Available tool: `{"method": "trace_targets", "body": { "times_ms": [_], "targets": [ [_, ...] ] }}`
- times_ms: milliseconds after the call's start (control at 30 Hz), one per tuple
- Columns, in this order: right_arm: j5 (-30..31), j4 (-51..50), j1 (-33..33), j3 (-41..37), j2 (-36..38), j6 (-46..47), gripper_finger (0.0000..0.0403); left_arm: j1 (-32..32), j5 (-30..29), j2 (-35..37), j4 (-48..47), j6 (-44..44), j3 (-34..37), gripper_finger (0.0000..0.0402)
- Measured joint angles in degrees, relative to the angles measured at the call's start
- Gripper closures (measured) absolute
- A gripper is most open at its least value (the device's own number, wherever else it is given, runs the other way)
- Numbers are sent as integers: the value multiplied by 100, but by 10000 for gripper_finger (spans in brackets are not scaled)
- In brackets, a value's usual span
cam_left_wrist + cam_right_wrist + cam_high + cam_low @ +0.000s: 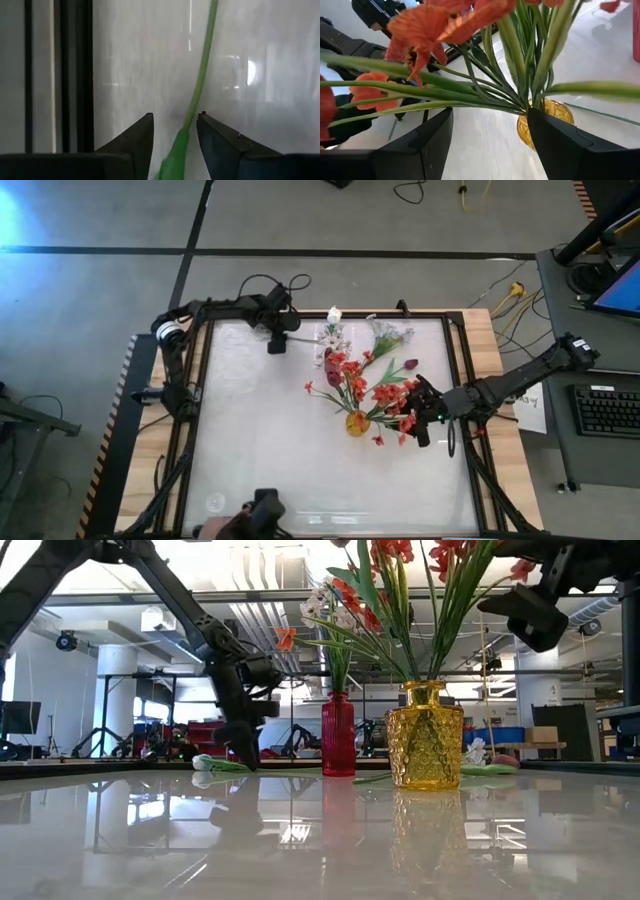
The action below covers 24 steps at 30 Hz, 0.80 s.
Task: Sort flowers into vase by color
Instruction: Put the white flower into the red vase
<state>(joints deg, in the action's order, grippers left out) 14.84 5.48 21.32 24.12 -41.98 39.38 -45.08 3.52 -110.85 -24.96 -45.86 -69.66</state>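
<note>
A green flower stem (199,85) lies flat on the white table near its far left. My left gripper (175,132) (277,342) points down over the stem, open, one finger on each side and a gap showing at both. In the low view a white tulip head (206,762) lies on the table just beside this gripper (240,755). Red-orange flowers (385,393) stand in the yellow vase (425,735). My right gripper (424,420) (490,135) hangs open beside them, above the table, its fingers close to the stems.
A red vase (338,735) with a few stems stands left of and behind the yellow vase. White blossom sprays (390,335) and a dark red tulip (410,365) lie on the table behind the vases. Bare table surface (260,450) takes up the near left.
</note>
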Motion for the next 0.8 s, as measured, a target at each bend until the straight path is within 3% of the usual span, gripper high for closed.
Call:
{"method": "trace_targets", "body": {
  "times_ms": [200, 433, 567, 800],
  "targets": [
    [1, -81, 0, 67, 15, -113, 156, -70, 6, -219, -248, -21, -123, 300],
    [1, -91, 0, 349, -20, -577, 156, -79, -138, -162, -227, 1, -78, 393],
    [2, -215, 0, 495, -20, -693, 156, -79, -170, -42, -359, 34, -73, 398],
    [306, -1349, 0, 939, -20, -716, 156, -79, -196, 709, -371, 214, -75, 401]
  ]
}}
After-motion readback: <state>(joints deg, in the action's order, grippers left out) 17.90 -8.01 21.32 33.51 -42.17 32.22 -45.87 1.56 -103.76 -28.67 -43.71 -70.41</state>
